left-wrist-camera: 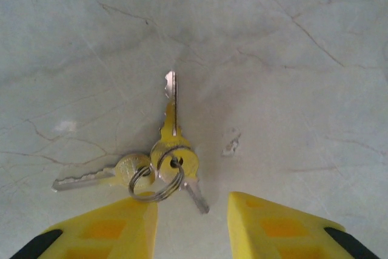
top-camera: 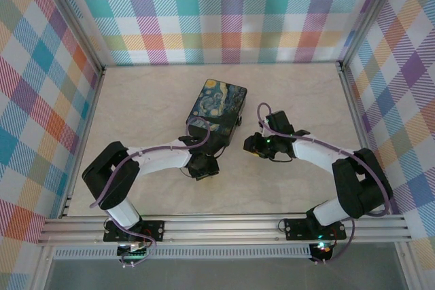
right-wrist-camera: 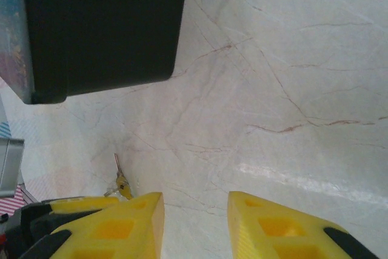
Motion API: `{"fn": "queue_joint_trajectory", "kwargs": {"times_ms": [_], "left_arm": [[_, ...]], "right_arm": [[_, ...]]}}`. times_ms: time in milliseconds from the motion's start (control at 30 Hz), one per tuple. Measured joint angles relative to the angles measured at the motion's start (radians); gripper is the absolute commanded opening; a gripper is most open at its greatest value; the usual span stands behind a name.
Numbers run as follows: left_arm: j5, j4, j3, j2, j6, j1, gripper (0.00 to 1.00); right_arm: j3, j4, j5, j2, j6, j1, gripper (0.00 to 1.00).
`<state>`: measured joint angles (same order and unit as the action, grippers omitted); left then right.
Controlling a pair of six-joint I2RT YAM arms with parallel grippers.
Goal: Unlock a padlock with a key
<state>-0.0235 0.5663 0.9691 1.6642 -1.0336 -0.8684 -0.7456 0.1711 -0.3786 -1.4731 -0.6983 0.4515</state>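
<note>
A bunch of small keys on a metal ring lies flat on the marble tabletop. One brass-headed key [left-wrist-camera: 173, 110] points away from me, a second [left-wrist-camera: 91, 177] points left, and a third blade [left-wrist-camera: 197, 195] angles toward me. My left gripper [left-wrist-camera: 193, 225] hovers open just behind the bunch, the ring [left-wrist-camera: 156, 180] close to its left finger and nothing between the fingers. My right gripper [right-wrist-camera: 195, 225] is open over bare table, with the keys [right-wrist-camera: 121, 180] a little to its left. In the top view my left gripper sits just in front of the box and my right one to the right of it. The padlock hangs on the right side of the box.
A large box with a Starry Night lid [top-camera: 217, 104] and black sides [right-wrist-camera: 103, 28] stands on the table just beyond my left gripper. Plaid walls and aluminium rails [top-camera: 224, 225] enclose the table. Open marble lies to the right [right-wrist-camera: 291, 89].
</note>
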Motion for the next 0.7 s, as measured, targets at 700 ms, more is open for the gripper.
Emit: {"fn": "queue_joint_trajectory", "kwargs": {"times_ms": [700], "left_arm": [[0.082, -0.015, 0.003, 0.024, -0.068, 0.000, 0.07]], "right_arm": [[0.031, -0.005, -0.031, 0.003, 0.003, -0.027, 0.33]]}}
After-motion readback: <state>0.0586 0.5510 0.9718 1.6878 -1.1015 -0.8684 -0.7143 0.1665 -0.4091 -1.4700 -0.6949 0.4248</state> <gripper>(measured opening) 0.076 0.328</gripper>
